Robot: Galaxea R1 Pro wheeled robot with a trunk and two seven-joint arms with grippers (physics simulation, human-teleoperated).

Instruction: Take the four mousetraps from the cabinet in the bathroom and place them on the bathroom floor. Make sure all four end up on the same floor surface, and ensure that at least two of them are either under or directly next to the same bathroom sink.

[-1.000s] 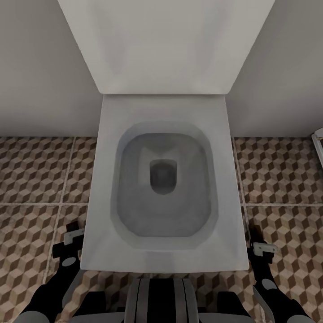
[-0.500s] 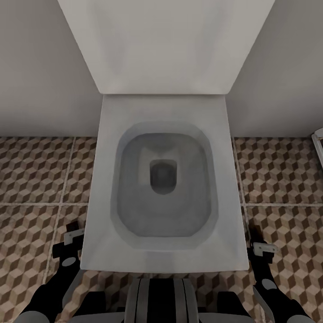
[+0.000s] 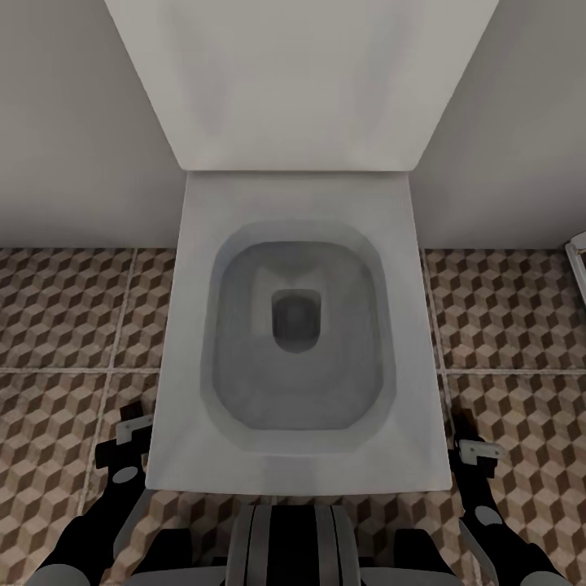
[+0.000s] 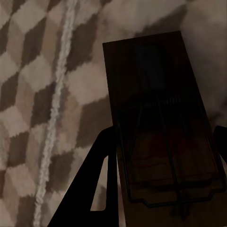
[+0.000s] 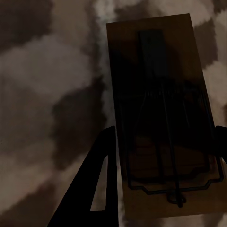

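In the left wrist view a dark-brown mousetrap (image 4: 156, 94) with a wire bar sits between my left gripper's (image 4: 165, 132) black fingers (image 4: 97, 189), above the cube-patterned bathroom floor (image 4: 33, 94). The right wrist view has a second mousetrap (image 5: 156, 85) held the same way in my right gripper (image 5: 165, 130), close over the floor (image 5: 47, 71). In the head view the left gripper (image 3: 126, 443) hangs low beside the toilet's left front corner and the right gripper (image 3: 476, 452) beside its right front corner. The cabinet and the sink are out of view.
A white square toilet (image 3: 297, 342) with its lid up stands straight ahead against a pale wall (image 3: 65, 122), between my two arms. Patterned floor tiles (image 3: 65, 325) run along both sides of it. A white edge (image 3: 578, 252) pokes in at the far right.
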